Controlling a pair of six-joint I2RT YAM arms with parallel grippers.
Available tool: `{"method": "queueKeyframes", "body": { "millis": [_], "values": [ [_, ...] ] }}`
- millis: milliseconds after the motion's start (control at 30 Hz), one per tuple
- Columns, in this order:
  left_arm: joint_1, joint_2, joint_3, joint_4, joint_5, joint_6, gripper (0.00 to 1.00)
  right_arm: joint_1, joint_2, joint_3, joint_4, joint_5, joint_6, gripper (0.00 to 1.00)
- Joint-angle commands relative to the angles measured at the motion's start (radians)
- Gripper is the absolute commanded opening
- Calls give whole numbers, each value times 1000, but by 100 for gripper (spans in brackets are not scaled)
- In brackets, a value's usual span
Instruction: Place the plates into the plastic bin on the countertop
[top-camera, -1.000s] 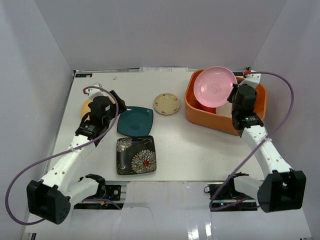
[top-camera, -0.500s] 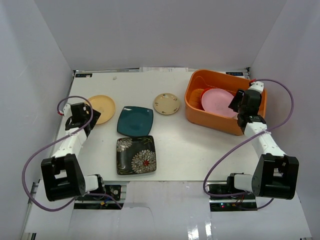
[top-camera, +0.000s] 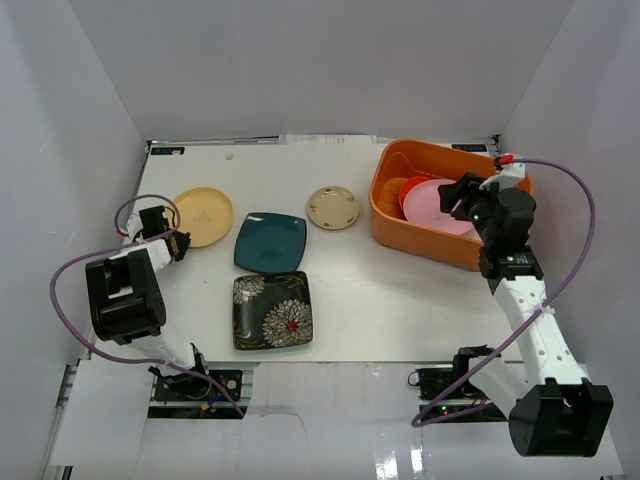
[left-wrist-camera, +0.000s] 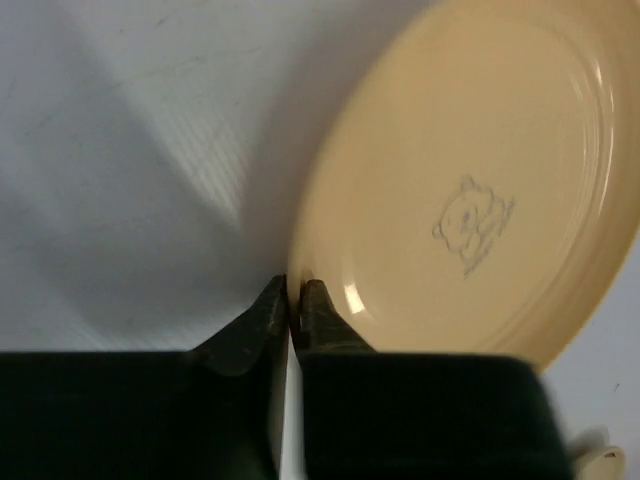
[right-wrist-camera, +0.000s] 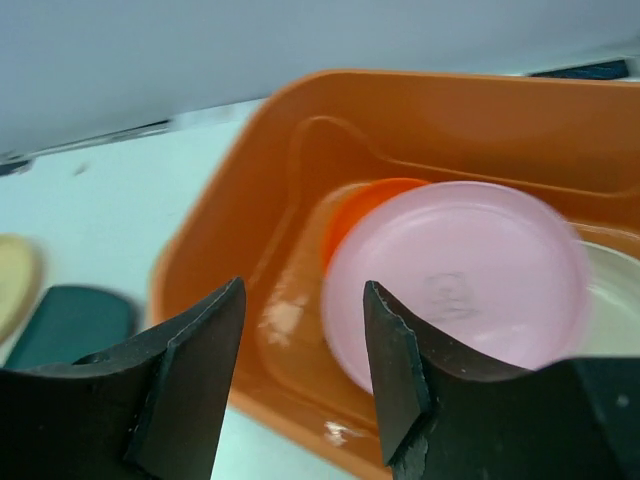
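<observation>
Where left jaws meet, yellow plate rim pinched between

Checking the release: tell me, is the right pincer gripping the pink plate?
No, the right pincer stands open, and the pink plate lies in the orange bin beyond it.

top view looks down overall; right wrist closely shares the plastic bin.
</observation>
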Motion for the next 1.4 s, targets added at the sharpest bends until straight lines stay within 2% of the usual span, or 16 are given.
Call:
{"method": "queueKeyframes", "body": {
  "millis": [0,33,167,333,467,567,900,933,1033,1100,1167,1200,1267,1300,1333,1367],
  "values": [
    [-1,39,33,10,14,2,7,136,-24,-40,51,-125,47,57],
    [0,41,38,6,17,3,0,178,-27,-48,72,-115,50,57],
    [0,-25,43,25,51,23,0,379,20,-25,74,-84,41,63],
    [-37,-273,29,43,160,66,0,531,123,82,62,-52,19,84],
    [-197,-445,-8,40,165,144,0,638,256,189,42,-49,7,92],
    [-256,-528,-49,13,198,166,0,675,315,263,34,-24,3,98],
    [-394,-613,-68,-46,427,285,0,678,462,334,34,-4,22,100],
    [-406,-608,-65,-46,435,295,0,680,482,334,43,-12,36,94],
    [-442,-588,-56,-43,468,316,0,678,520,340,55,-38,59,89],
    [-442,-579,-43,-46,493,325,0,678,536,348,52,-29,65,81],
    [-446,-582,-40,-49,498,330,0,678,536,345,57,-10,70,49],
    [-448,-584,-40,-52,493,331,0,680,531,337,62,22,73,19],
    [-451,-584,-26,-76,464,339,14,678,497,322,83,62,76,8],
    [-451,-585,-22,-84,456,348,26,675,485,322,80,121,69,8],
    [-452,-585,-14,-95,436,353,47,663,456,322,77,143,62,8],
    [-452,-587,-11,-99,427,357,55,649,441,323,77,155,58,8]
  ]
}}
